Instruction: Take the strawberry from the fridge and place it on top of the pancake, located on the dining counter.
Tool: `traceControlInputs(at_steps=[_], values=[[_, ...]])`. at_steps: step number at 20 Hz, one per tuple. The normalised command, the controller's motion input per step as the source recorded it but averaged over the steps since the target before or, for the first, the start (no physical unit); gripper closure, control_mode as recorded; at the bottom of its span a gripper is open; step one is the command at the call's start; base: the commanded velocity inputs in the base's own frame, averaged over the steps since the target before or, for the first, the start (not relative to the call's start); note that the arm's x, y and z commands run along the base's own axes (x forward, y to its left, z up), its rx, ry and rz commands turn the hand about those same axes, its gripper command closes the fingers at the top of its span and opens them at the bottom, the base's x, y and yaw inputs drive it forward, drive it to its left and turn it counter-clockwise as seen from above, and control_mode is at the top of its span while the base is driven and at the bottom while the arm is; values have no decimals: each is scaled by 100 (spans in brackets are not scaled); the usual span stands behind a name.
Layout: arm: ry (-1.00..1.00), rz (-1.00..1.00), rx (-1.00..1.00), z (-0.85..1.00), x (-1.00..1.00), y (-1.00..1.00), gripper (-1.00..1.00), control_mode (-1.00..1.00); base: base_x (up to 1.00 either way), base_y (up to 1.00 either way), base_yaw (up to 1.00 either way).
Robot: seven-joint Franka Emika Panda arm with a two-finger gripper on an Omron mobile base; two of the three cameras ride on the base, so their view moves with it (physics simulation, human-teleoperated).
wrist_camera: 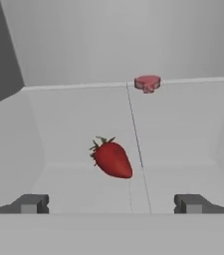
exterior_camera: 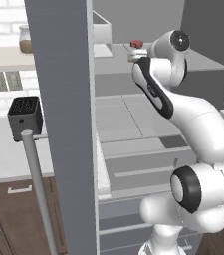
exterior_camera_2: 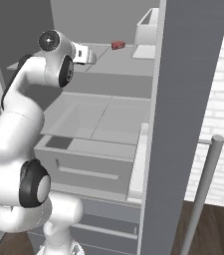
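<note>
both jaws stand wide, strawberry (wrist_camera: 112, 159) lying ahead of them

The strawberry (wrist_camera: 112, 159) lies on a fridge shelf (wrist_camera: 183, 134), before the open gripper (wrist_camera: 111, 204).

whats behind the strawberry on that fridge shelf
Behind the strawberry, near the fridge back wall, sits a small reddish round item; what it is can't be told. The shelf looks otherwise bare.

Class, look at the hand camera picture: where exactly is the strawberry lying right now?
The strawberry lies on a pale fridge shelf, ahead of the open gripper and between its fingertips' lines, with a small red item behind it near the back wall.
</note>
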Motion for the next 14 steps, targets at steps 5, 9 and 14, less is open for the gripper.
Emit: traceControlInputs(at_steps=[5, 9, 14], values=[[6, 0, 0, -10, 54, 0, -100, -100, 0, 0, 0], [10, 0, 0, -4, 55, 0, -100, -100, 0, 0, 0], [6, 0, 0, -9, 39, 0, -100, -100, 0, 0, 0]])
